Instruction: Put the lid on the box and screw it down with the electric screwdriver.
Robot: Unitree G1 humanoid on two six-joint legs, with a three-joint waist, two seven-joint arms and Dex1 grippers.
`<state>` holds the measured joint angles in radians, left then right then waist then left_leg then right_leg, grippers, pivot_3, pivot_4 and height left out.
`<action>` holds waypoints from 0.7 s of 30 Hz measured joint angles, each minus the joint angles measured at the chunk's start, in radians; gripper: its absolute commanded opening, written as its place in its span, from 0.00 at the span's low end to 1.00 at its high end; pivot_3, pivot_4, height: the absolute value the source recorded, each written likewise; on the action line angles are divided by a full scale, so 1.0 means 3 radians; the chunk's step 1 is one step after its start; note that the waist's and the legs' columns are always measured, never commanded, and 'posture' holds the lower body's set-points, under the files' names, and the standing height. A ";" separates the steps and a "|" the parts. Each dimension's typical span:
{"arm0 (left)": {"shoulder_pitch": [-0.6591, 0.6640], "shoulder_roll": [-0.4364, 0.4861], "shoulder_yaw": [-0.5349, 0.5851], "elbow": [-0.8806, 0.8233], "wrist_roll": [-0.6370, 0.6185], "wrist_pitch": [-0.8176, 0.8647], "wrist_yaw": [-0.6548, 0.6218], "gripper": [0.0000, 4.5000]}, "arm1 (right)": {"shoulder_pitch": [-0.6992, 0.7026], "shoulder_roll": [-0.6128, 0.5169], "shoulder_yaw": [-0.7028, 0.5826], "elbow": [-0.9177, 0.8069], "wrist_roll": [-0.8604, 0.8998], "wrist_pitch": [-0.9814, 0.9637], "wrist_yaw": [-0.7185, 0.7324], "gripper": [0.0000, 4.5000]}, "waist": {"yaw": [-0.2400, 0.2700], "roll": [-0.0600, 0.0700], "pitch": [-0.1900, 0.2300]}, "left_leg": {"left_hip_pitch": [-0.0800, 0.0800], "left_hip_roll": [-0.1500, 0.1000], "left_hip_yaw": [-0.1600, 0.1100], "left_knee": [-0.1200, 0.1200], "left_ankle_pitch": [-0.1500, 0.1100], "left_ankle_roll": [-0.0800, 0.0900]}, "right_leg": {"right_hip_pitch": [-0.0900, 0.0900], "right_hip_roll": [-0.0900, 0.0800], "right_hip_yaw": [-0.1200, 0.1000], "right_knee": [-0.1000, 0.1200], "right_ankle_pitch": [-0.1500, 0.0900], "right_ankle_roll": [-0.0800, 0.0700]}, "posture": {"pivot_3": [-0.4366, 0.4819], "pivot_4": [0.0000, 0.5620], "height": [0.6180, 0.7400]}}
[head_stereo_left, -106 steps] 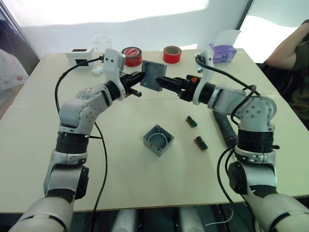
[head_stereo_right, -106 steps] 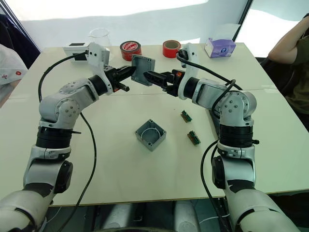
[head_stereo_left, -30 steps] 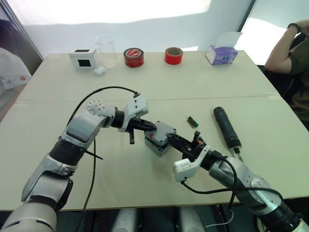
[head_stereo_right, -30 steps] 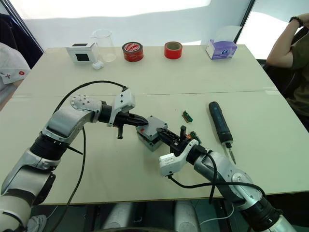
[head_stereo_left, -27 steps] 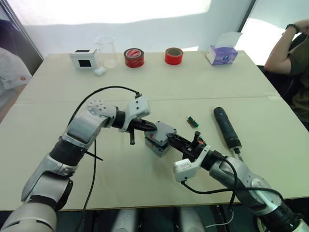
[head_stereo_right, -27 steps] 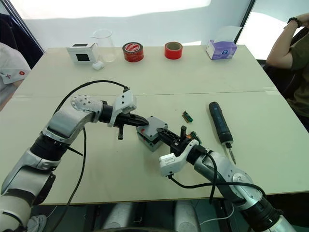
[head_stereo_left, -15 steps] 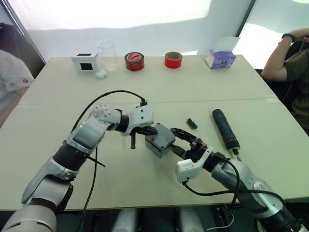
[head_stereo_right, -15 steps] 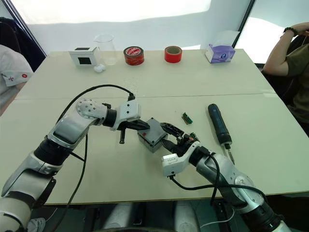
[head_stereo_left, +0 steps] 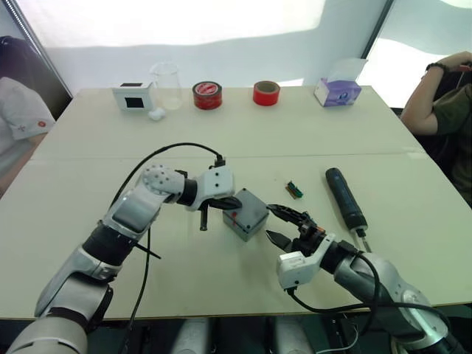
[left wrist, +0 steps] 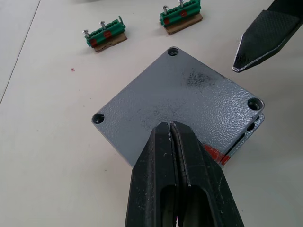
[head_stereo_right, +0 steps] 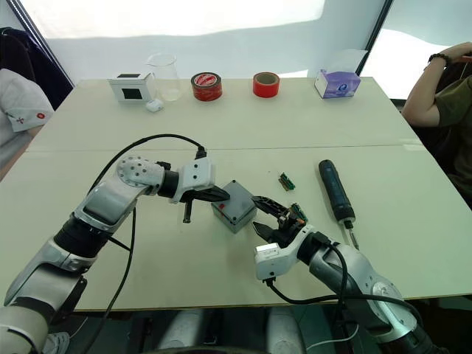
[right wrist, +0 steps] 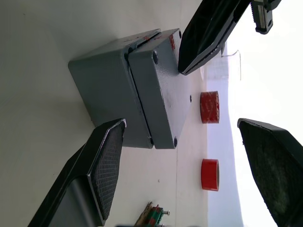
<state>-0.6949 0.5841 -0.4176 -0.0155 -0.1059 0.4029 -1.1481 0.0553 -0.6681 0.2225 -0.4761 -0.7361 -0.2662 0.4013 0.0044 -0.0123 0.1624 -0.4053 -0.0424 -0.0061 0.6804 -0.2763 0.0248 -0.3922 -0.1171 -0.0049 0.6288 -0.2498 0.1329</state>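
A pale beige counter (head_stereo_left: 310, 125), crossed by a seam, was seen before a white backdrop, with a seated person (head_stereo_left: 448, 103) cut off at 3 o'clock. Along its 12 o'clock edge were lined a white cube (head_stereo_left: 133, 95), a clear beaker (head_stereo_left: 167, 75), two red tape rolls (head_stereo_left: 207, 94) and a tissue box (head_stereo_left: 337, 90). The lid (left wrist: 177, 106), a speckled grey plate with corner holes, was seated on the box (right wrist: 111, 92) near the counter's middle; the box's red mark was partly hidden behind the left claw (left wrist: 170, 126), whose fingers were pressed together with their tips resting on the lid. The right claw (head_stereo_left: 284, 223), at 4 o'clock of the box, was spread wide with nothing in it. The electric screwdriver (head_stereo_left: 344, 198), dark and cylindrical, lay at 3 o'clock of the box, its tip hard to make out. Two green blocks (left wrist: 105, 36) lay between them.
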 measured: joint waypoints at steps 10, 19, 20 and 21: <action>0.0012 -0.0057 0.0071 0.0060 -0.0045 -0.0066 -0.0062 0.00 | 0.0065 0.0079 -0.0052 -0.0001 0.0553 0.0244 0.0358 0.01 | 0.0027 0.0000 -0.0001 | 0.0000 0.0000 0.0000 0.0001 0.0000 0.0000 | 0.0000 -0.0001 0.0000 0.0000 -0.0003 -0.0006 | 0.48 0.27 1.00; -0.0290 -0.0217 0.0478 0.0386 -0.0529 0.0390 -0.0169 0.00 | 0.0075 0.0164 -0.0155 -0.0054 0.1080 0.0611 0.0647 0.01 | 0.0024 -0.0007 0.0010 | -0.0012 0.0001 -0.0001 0.0002 0.0000 0.0000 | -0.0013 0.0000 -0.0001 0.0003 0.0002 0.0004 | 0.48 0.27 1.00; -0.0402 -0.0227 0.0561 0.0453 -0.0580 0.0448 -0.0167 0.00 | 0.0075 0.0211 -0.0160 -0.0114 0.1232 0.0768 0.0742 0.01 | 0.0023 -0.0007 0.0010 | -0.0012 0.0001 -0.0001 0.0002 0.0000 0.0000 | -0.0014 0.0000 -0.0001 0.0003 0.0002 0.0004 | 0.48 0.27 1.00; -0.0504 -0.0231 0.0639 0.0526 -0.0619 0.0480 -0.0159 0.00 | 0.0074 0.0254 -0.0159 -0.0180 0.1388 0.0932 0.0834 0.01 | 0.0022 -0.0007 0.0010 | -0.0012 0.0002 -0.0001 0.0002 0.0000 0.0000 | -0.0014 0.0001 -0.0001 0.0002 0.0002 0.0004 | 0.48 0.27 1.00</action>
<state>-0.8460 0.5146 -0.2258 0.1424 -0.2914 0.5468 -1.1958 0.0774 -0.5919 0.1749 -0.5302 -0.3197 0.0133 0.6515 0.0110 -0.0142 0.1654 -0.4088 -0.0419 -0.0063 0.6808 -0.2763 0.0249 -0.3963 -0.1168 -0.0052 0.6294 -0.2492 0.1340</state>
